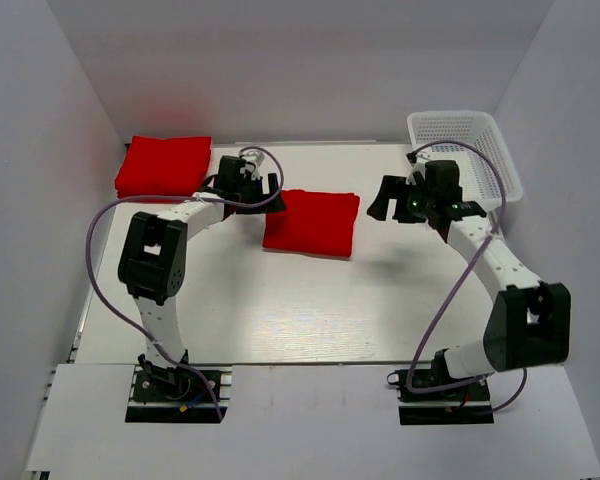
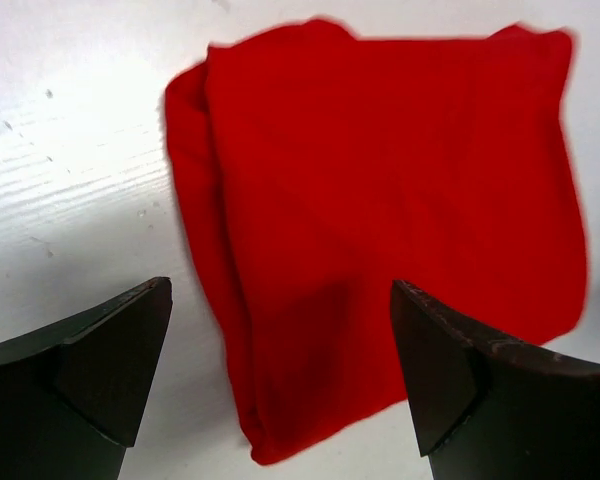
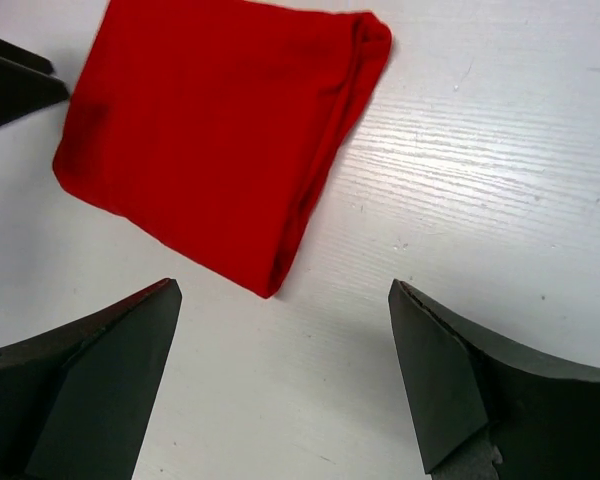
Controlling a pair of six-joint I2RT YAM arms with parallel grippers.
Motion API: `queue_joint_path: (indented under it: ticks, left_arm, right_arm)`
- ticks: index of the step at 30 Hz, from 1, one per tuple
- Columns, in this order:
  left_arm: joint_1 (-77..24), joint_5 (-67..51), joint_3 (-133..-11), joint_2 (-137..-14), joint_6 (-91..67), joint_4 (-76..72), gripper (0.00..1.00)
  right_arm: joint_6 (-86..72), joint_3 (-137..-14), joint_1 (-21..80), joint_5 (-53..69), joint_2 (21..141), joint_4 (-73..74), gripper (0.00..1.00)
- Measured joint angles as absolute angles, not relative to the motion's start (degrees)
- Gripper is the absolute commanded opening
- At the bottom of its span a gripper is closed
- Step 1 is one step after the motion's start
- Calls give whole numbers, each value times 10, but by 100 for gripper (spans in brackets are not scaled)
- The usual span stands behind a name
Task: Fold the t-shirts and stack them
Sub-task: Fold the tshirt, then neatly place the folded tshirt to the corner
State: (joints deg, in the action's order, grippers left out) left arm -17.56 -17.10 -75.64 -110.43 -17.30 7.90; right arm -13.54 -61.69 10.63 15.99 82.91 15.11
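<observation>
At the near edge of the table (image 1: 280,310) the two arm bases sit side by side, and both arms reach away from them toward the middle of the surface. The left gripper (image 1: 248,190) hangs with its jaws spread wide and nothing between them. In its own wrist view the folded t-shirt (image 1: 312,222) fills the space below and beyond the fingers, so the cloth lies directly under that tool and a little to its right. The right gripper (image 1: 423,205) is likewise wide open and empty, but it stands apart from the shirt. A strip of bare table shows between them, and its wrist view has the red cloth off to the upper left, the thick folded edge turned toward it. The shirt is a flat, nearly square packet lying on the table between the two grippers, its slightly longer side running left to right across the table and tilted a little. Farther back, in the far left corner, the stack (image 1: 163,165) of folded red t-shirts rests flat, just behind and to the left of the left gripper. At the far right stands a white mesh basket (image 1: 485,150), which looks empty. Judging from this layout, the folded packet has yet to join the stack, and the left arm is the nearer one to both, with the stack lying up and left of its jaws.
</observation>
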Motion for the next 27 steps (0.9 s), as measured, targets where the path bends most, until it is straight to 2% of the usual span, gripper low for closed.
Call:
queue_joint_path:
  ticks: [8,10,13,14,18,19,20,21,27]
  left_arm:
    - [-191,-176,-768,-1170,-161,66,100]
    - [-199,-177,-768,-1176,-156,61,95]
    - [-210,-185,-766,-1182,-146,44,78]
    - [-214,-189,-765,-1185,-142,38,66]
    - [-229,-202,-761,-1192,-129,25,36]
    - [-232,-206,-759,-1193,-126,21,26]
    - [-234,-209,-757,-1193,-123,18,4]
    - [-234,-213,-757,-1193,-125,16,0]
    - [-229,-234,-773,-1193,-104,25,0]
  right_arm:
    - [-117,-598,107,118,719,186,90]
    - [-114,-589,107,103,695,201,90]
    - [-110,-579,107,84,667,217,90]
    - [-109,-577,107,78,660,221,90]
    - [-103,-562,107,57,630,233,90]
    - [-103,-558,107,51,623,236,90]
    - [-102,-554,107,44,617,237,90]
    - [-102,-552,107,39,612,240,90]
    - [-99,-545,107,2,595,243,90]
